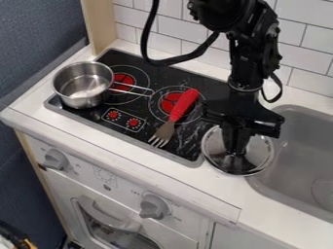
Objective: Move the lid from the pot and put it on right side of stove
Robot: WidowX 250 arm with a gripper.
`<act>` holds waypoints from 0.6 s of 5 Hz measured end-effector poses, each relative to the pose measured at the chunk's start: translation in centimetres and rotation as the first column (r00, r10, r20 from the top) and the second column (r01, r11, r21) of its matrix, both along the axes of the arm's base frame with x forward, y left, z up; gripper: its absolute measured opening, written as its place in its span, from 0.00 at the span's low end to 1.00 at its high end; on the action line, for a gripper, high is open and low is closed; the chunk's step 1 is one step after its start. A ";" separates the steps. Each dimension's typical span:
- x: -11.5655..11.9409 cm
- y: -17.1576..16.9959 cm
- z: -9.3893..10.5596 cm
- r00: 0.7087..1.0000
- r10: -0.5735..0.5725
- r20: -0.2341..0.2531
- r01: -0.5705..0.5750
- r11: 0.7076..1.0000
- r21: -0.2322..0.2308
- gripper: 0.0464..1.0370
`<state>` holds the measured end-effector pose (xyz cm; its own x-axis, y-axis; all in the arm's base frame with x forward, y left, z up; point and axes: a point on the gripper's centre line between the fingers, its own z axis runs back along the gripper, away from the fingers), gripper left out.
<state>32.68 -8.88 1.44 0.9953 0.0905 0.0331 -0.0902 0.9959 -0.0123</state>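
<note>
And here's the black two-finger end effector (pixel 235 151), pointing down at the right side of the black-topped stove (pixel 139 111), with the round, shiny metal lid (pixel 255 163) directly below it, by the stove's right edge on the white bench (pixel 286 214); whether it's clenched on the lid or has released it, I can't tell. Over on the stove's left side sits the silver metal pot (pixel 83 86), uncovered, and the red-handled fork (pixel 183 106) lies across the stove's right burner!
</note>
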 end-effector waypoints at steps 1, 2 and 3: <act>-0.4 0.4 0.8 1.000 0.016 0.019 -0.016 1.000 0.015 0.46; -0.3 0.7 2.6 0.997 0.035 0.069 -0.036 0.999 0.014 0.77; -0.4 0.5 4.1 0.994 0.037 0.107 -0.036 0.999 -0.011 0.97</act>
